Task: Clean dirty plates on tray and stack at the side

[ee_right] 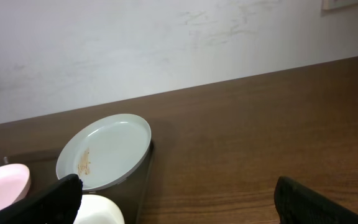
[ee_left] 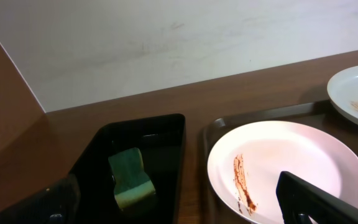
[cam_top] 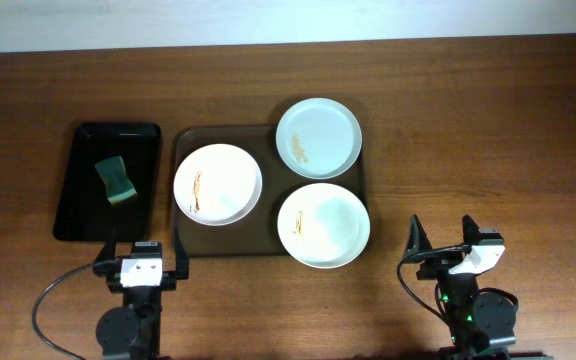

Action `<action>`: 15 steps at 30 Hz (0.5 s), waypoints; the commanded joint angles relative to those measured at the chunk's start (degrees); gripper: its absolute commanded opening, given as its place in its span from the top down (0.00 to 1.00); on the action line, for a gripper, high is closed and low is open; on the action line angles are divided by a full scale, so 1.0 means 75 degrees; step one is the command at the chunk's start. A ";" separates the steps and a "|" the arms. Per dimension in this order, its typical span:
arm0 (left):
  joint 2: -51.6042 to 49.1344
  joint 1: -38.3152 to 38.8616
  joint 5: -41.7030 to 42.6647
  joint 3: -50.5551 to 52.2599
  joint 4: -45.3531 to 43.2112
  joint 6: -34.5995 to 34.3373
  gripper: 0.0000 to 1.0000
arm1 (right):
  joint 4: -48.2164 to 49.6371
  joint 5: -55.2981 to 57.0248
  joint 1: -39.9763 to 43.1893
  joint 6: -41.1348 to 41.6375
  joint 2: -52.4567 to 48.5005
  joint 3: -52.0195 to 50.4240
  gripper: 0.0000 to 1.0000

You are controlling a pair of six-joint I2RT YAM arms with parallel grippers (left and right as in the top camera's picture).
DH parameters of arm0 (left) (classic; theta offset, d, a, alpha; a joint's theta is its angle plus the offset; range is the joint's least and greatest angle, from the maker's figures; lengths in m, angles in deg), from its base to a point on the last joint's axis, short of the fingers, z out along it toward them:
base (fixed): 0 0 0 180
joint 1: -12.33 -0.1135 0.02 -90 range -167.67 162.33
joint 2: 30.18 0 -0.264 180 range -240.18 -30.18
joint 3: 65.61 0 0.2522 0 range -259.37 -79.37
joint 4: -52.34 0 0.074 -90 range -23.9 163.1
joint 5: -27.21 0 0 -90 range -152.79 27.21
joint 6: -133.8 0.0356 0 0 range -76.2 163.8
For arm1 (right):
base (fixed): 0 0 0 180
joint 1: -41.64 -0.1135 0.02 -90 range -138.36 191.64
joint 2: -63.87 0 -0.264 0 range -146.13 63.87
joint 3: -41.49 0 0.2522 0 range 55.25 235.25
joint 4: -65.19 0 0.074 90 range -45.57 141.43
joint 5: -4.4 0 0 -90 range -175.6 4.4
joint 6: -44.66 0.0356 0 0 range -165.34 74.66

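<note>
Three white plates lie on the brown tray (cam_top: 268, 246): a left plate (cam_top: 218, 184) with a dark smear, a far right plate (cam_top: 318, 137) and a near right plate (cam_top: 323, 225), both with faint orange smears. My left gripper (cam_top: 143, 252) is open and empty at the table's front, near the tray's front left corner. My right gripper (cam_top: 443, 240) is open and empty, to the right of the near plate. The left wrist view shows the smeared left plate (ee_left: 291, 162) just ahead of the open jaws (ee_left: 179, 211). The right wrist view shows the far plate (ee_right: 104, 149) ahead of the open jaws (ee_right: 179, 211).
A glossy black tray (cam_top: 78, 200) stands left of the brown tray and holds a green and yellow sponge (cam_top: 116, 180). The sponge (ee_left: 131, 177) also shows in the left wrist view. Bare wooden table lies to the right of the tray and along the back.
</note>
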 commanded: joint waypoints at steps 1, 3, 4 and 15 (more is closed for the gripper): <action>0.0058 0.0020 -0.0023 0.0058 -0.0017 0.0096 0.01 | -0.0032 0.0009 -0.0009 -0.0055 0.0015 -0.0055 0.02; 0.0058 0.0023 -0.0023 0.0058 -0.0015 0.0099 0.01 | -0.0032 0.0009 -0.0009 -0.0055 0.0015 -0.0055 0.02; 0.0058 0.0023 -0.0023 0.0058 -0.0015 0.0096 0.01 | -0.0032 0.0012 -0.0006 -0.0055 0.0015 -0.0055 0.01; -0.0152 0.0023 0.2122 -0.0344 -0.0880 -0.0239 0.01 | 0.0146 -0.0970 -0.0009 -0.0087 -0.0035 0.0787 0.02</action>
